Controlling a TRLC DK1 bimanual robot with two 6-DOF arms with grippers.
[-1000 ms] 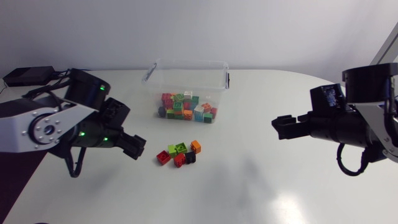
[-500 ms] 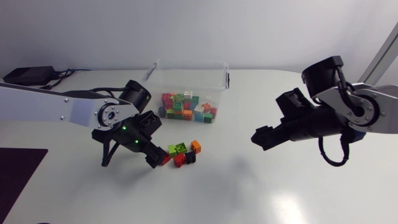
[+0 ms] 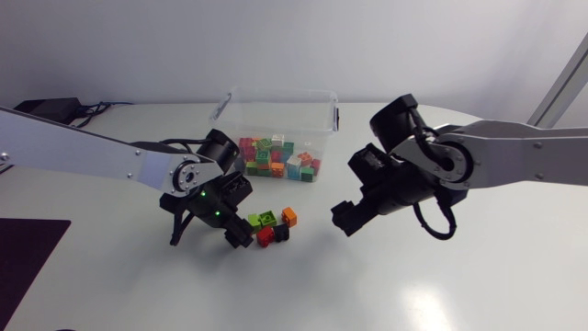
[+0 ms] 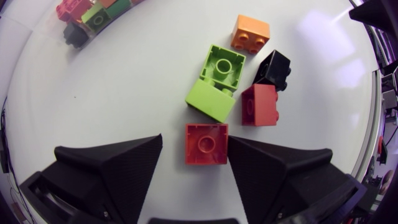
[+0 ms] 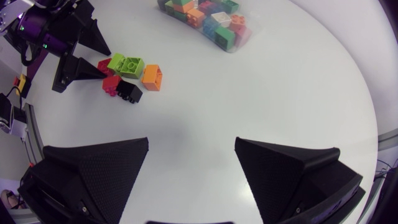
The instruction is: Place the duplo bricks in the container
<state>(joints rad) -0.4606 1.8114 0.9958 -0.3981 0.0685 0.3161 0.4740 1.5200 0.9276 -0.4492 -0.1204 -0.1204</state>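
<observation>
1. Duplo bricks (image 3: 267, 226) lie in a small loose group on the white worktop (image 3: 441, 276). They are in front of the clear container (image 3: 276, 99) and do not touch it.
2. The container holds many more bricks (image 3: 276, 158) of mixed colours, gathered at its nearer side.
3. The left end effector (image 3: 237, 235) is low at the left side of the loose group.
4. In the left wrist view this end effector is released, with its fingers spread. A red brick (image 4: 206, 144) lies on the worktop between them. One finger is just beside the brick, and the other leaves a clear gap.
5. Ahead of the red brick are two green bricks (image 4: 217, 84) touching each other, then a second red brick (image 4: 259, 104) and a black brick (image 4: 273, 67). An orange brick (image 4: 250, 34) is the farthest.
6. The right end effector (image 3: 342, 219) hangs over the worktop to the right of the group, apart from it.
7. In the right wrist view the right end effector (image 5: 192, 142) is also released, with its fingers wide apart above bare worktop. The loose group is ahead of it, and the container is farther ahead.
</observation>
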